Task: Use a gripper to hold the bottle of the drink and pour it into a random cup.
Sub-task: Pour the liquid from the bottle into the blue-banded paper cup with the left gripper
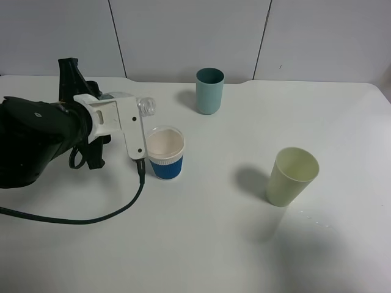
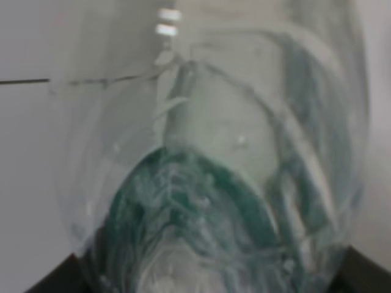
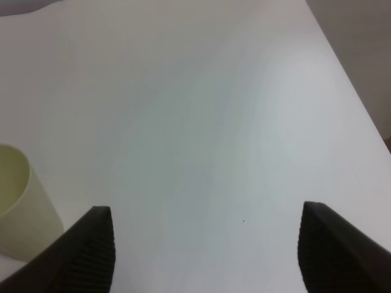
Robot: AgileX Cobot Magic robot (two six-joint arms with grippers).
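The bottle of the drink (image 1: 146, 107) was held clamped in the left gripper (image 1: 130, 119), tipped close to level. Its long axis was laid across the table (image 1: 214, 244) and its open mouth was turned toward the middle of the exterior view. The mouth was placed above the far left edge of the cup (image 1: 165, 152), just short of the opening's middle as seen from above. How high it was raised over the rim could not be told, and no stream could be made out. A little more reach over the opening was judged to be needed before a fuller tilt, or the pour might have been lost over the near rim.

In the left wrist view little but clear plastic and green label was shown. The right gripper (image 3: 203, 209) was kept well apart from the work, its dark fingers spread wide with nothing between them. The left arm was plainly the nearer.

The table was shown white and smooth. A teal cup (image 1: 209, 90) was set behind and a pale green cup (image 1: 292, 176) far off to the right. A black cable (image 1: 91, 218) was trailed in front of the arm, clear of the cup. Ample room was left around the pour.
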